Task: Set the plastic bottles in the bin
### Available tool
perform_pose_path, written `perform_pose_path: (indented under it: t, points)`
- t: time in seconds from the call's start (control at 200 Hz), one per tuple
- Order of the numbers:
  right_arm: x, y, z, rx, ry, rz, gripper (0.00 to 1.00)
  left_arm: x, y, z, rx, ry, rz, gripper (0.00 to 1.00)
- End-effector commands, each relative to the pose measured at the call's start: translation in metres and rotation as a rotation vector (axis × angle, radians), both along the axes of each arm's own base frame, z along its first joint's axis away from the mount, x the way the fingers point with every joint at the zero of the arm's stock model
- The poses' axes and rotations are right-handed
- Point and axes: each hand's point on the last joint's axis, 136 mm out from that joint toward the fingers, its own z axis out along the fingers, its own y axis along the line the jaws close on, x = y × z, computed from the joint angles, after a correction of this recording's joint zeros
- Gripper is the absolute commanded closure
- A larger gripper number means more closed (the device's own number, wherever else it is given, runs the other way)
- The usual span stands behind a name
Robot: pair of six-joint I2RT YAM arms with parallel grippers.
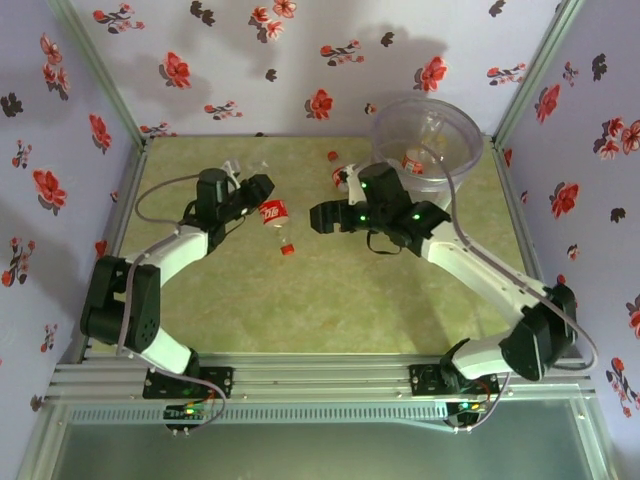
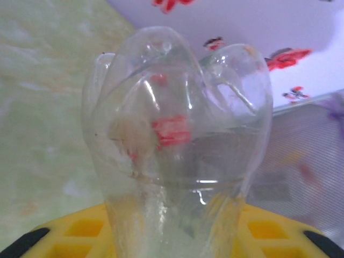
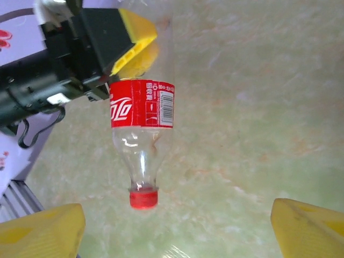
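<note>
The plastic bottle point(image 1: 273, 213) you are working with, clear with a red label and a red cap, sits in your left gripper point(image 1: 258, 192), whose jaws are closed on the bottle's base end. In the top view it lies out from the gripper with its cap towards the near edge of the table point(image 1: 300, 310), left of centre. From the left wrist you look straight at the bottle's lobed clear base point(image 2: 177, 107), with the yellow fingers point(image 2: 75, 236) showing on either side below it. From the right wrist you see the bottle point(image 3: 142, 113) cap-down in the picture, a yellow pad of the left gripper pressed against its upper part; you cannot tell whether the cap touches the table. Your right gripper point(image 1: 322, 217) is just beside the bottle on its right, not touching it, with its fingers point(image 3: 43, 234) spread wide and nothing between them. The bin point(image 1: 470, 125) stands at the far right corner, well apart from the held bottle, and has at least one red-labelled bottle point(image 1: 412, 162) lying inside. Another bottle point(image 1: 343, 178) lies on the table just beside the bin's left wall, with its red cap at the far end.
</note>
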Motion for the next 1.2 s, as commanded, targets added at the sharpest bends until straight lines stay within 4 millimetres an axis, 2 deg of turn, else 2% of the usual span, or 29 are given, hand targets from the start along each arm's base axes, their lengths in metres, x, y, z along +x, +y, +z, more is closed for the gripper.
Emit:
perform_pose_path:
  t: [0.0, 0.115, 0.325, 0.515, 0.75, 0.85, 0.935, 0.995, 1.095, 1.195]
  points:
    - [0.0, 0.03, 0.008, 0.133, 0.029, 0.025, 0.08, -0.015, -0.018, 0.025, -0.098, -0.091, -0.109, 1.0]
    - [-0.001, 0.047, -0.011, 0.127, 0.079, 0.048, 0.08, -0.024, -0.025, 0.03, -0.109, -0.125, -0.136, 1.0]
    - [-0.002, 0.074, -0.027, 0.171, 0.15, 0.115, 0.09, -0.035, -0.04, 0.043, -0.136, -0.177, -0.181, 1.0]
    - [0.003, 0.079, -0.045, 0.148, 0.175, 0.115, 0.11, -0.04, -0.05, 0.055, -0.166, -0.199, -0.215, 1.0]
    - [0.012, 0.079, -0.052, 0.144, 0.169, 0.097, 0.25, -0.045, -0.056, 0.056, -0.187, -0.198, -0.23, 1.0]
    - [0.014, 0.082, -0.053, 0.161, 0.182, 0.101, 0.34, -0.044, -0.058, 0.055, -0.214, -0.196, -0.227, 1.0]
    - [0.016, 0.082, -0.055, 0.157, 0.187, 0.098, 0.46, -0.042, -0.059, 0.051, -0.226, -0.192, -0.226, 1.0]
    - [0.016, 0.079, -0.054, 0.152, 0.181, 0.092, 0.5, -0.041, -0.059, 0.051, -0.225, -0.191, -0.227, 1.0]
    - [0.017, 0.074, -0.053, 0.138, 0.175, 0.086, 0.52, -0.04, -0.059, 0.05, -0.214, -0.183, -0.227, 0.81]
    - [0.018, 0.069, -0.05, 0.126, 0.164, 0.085, 0.56, -0.04, -0.058, 0.052, -0.207, -0.188, -0.226, 0.37]
